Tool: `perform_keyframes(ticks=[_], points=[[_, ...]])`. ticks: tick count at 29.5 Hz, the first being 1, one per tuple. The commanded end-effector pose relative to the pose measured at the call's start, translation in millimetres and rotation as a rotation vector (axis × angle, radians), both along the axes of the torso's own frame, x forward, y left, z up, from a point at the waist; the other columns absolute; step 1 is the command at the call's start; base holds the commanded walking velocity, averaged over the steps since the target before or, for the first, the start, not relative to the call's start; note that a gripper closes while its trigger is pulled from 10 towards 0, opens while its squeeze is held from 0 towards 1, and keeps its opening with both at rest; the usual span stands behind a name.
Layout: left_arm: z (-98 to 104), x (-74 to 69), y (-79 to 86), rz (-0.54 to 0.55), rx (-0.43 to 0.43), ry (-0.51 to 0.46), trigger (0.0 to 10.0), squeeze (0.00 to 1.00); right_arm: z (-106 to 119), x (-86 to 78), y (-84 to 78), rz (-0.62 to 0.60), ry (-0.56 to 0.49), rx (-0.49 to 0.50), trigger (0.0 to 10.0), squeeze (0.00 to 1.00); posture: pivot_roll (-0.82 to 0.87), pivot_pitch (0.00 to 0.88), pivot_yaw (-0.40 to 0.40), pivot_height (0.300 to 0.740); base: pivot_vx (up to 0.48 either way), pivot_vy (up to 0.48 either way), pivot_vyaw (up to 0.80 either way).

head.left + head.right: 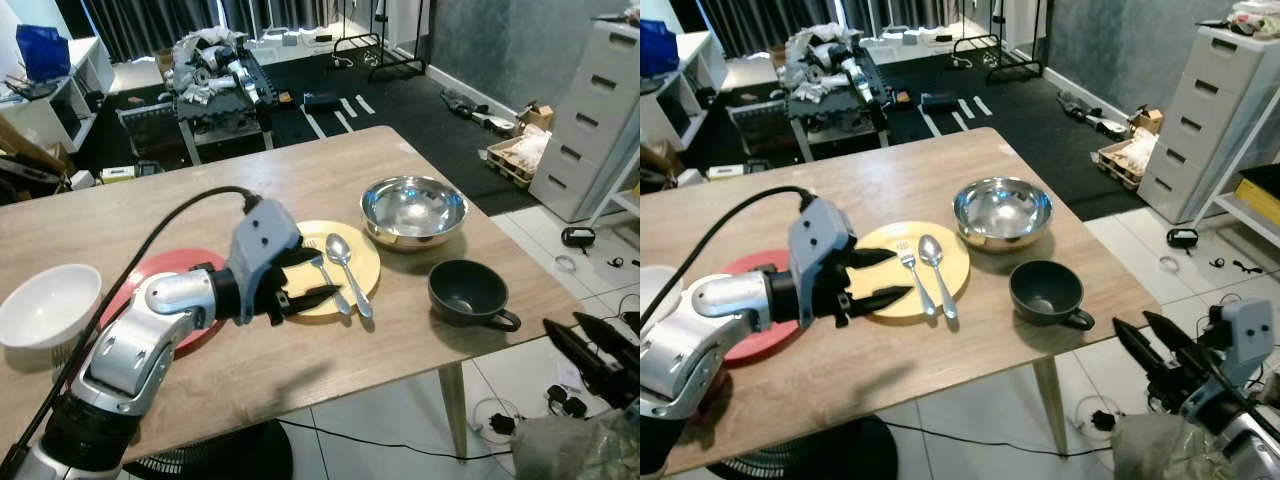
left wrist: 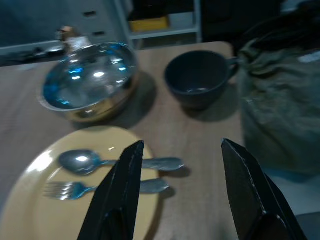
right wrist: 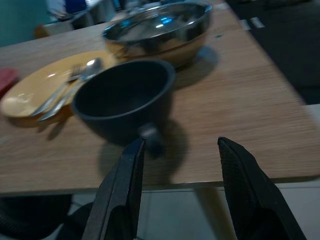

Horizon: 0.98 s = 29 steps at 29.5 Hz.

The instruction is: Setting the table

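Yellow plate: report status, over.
Left gripper open, fingers over the yellow plate edge. Fork and spoon lying on it. Right gripper open, off the table, facing the dark cup.

Spoon (image 1: 345,268) and fork (image 1: 331,283) side by side on yellow plate (image 1: 368,262); handles overhang rim.

Both arms out, fingers spread.
The left gripper (image 1: 312,275) reaches forward with fingers parted; the right gripper (image 1: 1145,336) hangs lower, fingers apart too.
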<state>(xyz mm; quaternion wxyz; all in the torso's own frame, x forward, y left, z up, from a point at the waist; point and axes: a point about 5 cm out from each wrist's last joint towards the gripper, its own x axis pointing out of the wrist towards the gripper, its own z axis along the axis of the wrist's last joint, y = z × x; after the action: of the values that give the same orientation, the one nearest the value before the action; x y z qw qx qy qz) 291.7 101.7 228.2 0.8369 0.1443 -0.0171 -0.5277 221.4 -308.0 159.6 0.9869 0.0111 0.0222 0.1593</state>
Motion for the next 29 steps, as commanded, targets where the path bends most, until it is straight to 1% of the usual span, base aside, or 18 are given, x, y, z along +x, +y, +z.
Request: perform_keyframes(ticks=[1,2,4,5,6,9,13,14,15,18,20,25,29], points=[[-3.9,1.1,2.9,-0.009,0.019,0.037,10.0,0.00,-4.0,0.4,9.0,0.036,0.009,-0.001,10.0,0.00,-0.07,0.000,0.218,0.740,0.000,0.000,0.00],[-5.6,1.2,3.1,-0.017,0.019,0.055,10.0,0.00,-6.6,2.9,14.6,0.052,0.010,0.011,10.0,0.00,-0.07,0.000,0.221,0.740,0.000,0.000,0.00],[-6.0,1.2,3.2,-0.020,0.019,0.060,10.0,0.00,-7.2,3.5,16.1,0.056,0.010,0.014,10.0,0.00,-0.07,0.000,0.221,0.740,0.000,0.000,0.00],[-8.3,0.9,3.5,-0.021,0.027,0.064,10.0,0.00,-9.3,5.8,21.6,0.071,0.011,0.012,10.0,0.00,-0.07,0.000,0.223,0.740,0.000,0.000,0.00],[-8.3,0.9,3.5,-0.021,0.027,0.064,10.0,0.00,-9.3,5.8,21.6,0.071,0.011,0.012,10.0,0.00,-0.07,0.000,0.223,0.740,0.000,0.000,0.00],[-12.5,-1.7,4.4,-0.025,0.038,0.080,10.0,0.00,-12.6,12.2,34.3,0.101,0.004,-0.007,10.0,0.00,-0.06,0.000,0.222,0.740,0.000,0.000,0.00],[-11.3,-4.1,7.2,-0.027,0.032,0.096,10.0,0.00,-12.6,19.3,36.0,0.087,-0.013,-0.038,10.0,0.00,-0.05,0.000,0.221,0.740,0.000,0.000,0.00],[-11.0,-4.9,9.1,-0.023,0.030,0.099,10.0,0.00,-10.9,23.8,37.2,0.077,-0.029,-0.042,10.0,0.00,-0.04,0.000,0.219,0.740,0.000,0.000,0.00],[-11.0,-4.9,9.1,-0.023,0.030,0.099,10.0,0.00,-10.9,23.8,37.2,0.077,-0.029,-0.042,10.0,0.00,-0.04,0.000,0.219,0.740,0.000,0.000,0.00],[-10.6,-6.5,11.5,-0.010,0.025,0.101,10.0,0.00,-7.5,33.7,42.7,0.073,-0.061,-0.041,10.0,0.00,-0.03,0.000,0.215,0.740,0.000,0.000,0.00],[-10.7,-7.1,12.7,-0.002,0.023,0.102,10.0,0.00,-7.2,36.8,46.2,0.085,-0.065,-0.038,10.0,0.00,-0.03,0.000,0.215,0.740,0.000,0.000,0.00],[-10.9,-7.9,13.5,0.007,0.021,0.102,10.0,0.00,-9.0,37.6,49.9,0.119,-0.053,-0.039,10.0,0.00,-0.02,0.000,0.206,0.740,0.000,0.000,0.00],[-11.0,-8.1,14.6,0.016,0.021,0.105,10.0,0.00,-15.5,37.2,54.0,0.154,-0.023,-0.046,10.0,0.00,-0.02,0.000,0.204,0.740,0.000,0.000,0.00]])
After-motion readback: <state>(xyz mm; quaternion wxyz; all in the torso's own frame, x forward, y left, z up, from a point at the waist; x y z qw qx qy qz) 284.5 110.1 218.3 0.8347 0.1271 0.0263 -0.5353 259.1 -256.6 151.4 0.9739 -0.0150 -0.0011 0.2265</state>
